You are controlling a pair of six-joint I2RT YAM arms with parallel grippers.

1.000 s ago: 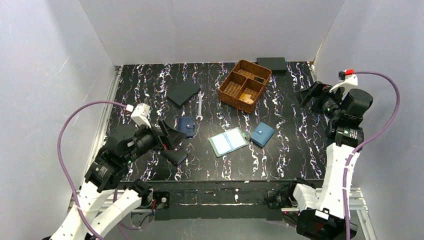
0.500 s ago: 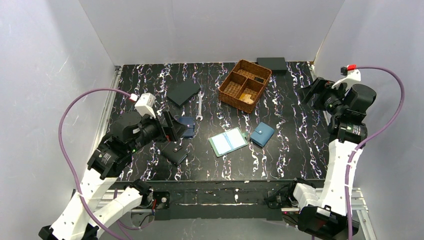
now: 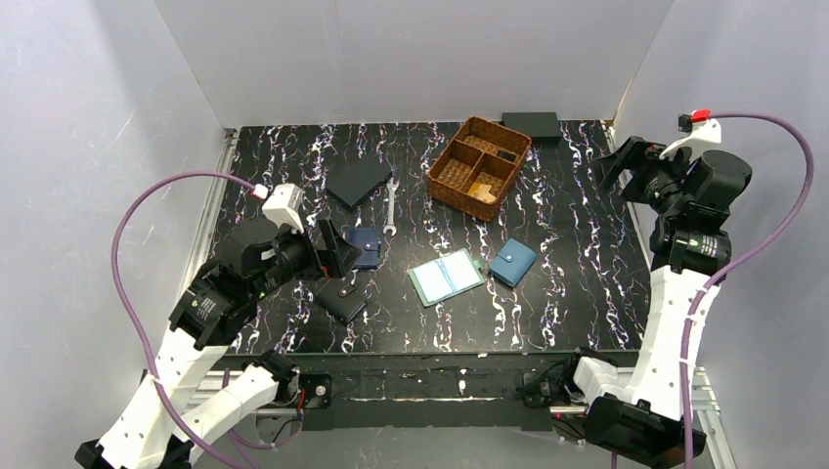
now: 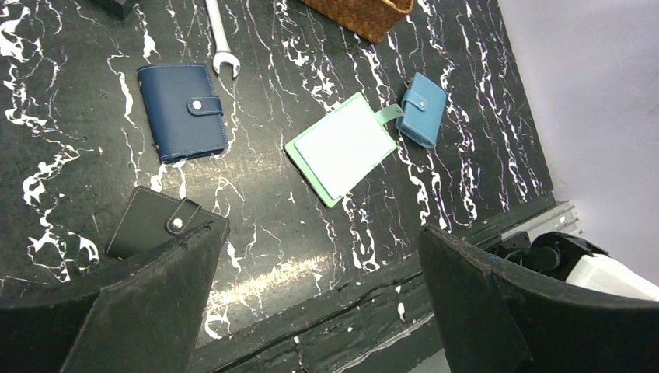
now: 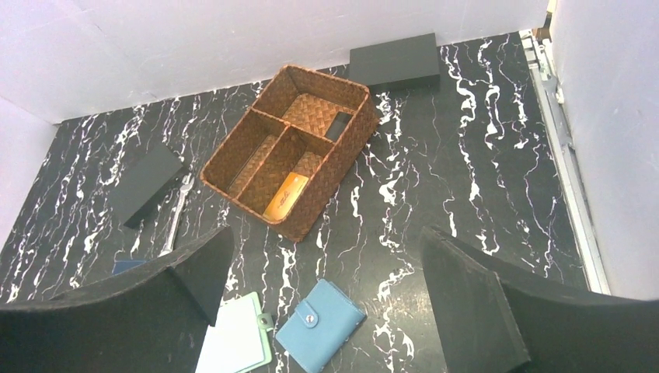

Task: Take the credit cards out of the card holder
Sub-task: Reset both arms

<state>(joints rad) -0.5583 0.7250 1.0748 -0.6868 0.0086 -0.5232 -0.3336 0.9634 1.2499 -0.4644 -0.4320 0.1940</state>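
Observation:
The card holder (image 3: 446,277) lies open on the table, pale inside up, its snap tab toward the blue wallet; it also shows in the left wrist view (image 4: 342,148) and the right wrist view (image 5: 237,338). A tan-golden credit card (image 5: 285,196) lies in the basket's near compartment (image 3: 481,188). A dark credit card (image 5: 339,126) lies in a far compartment. My left gripper (image 3: 332,256) hangs open to the left of the holder, over the dark wallets, holding nothing (image 4: 320,233). At the far right my right gripper (image 3: 622,166) hovers high and open, empty (image 5: 326,233).
A woven basket (image 3: 458,195) stands at the back. A blue wallet (image 3: 513,262) lies right of the holder. A navy wallet (image 3: 365,246), a black wallet (image 3: 340,301), a wrench (image 3: 390,207) and a flat black case (image 3: 358,181) lie left. A black box (image 3: 531,123) sits at the rear wall.
My left gripper has shifted slightly back, uncovering the black wallet. The right gripper has risen and drawn back toward the right wall. Both stayed open.

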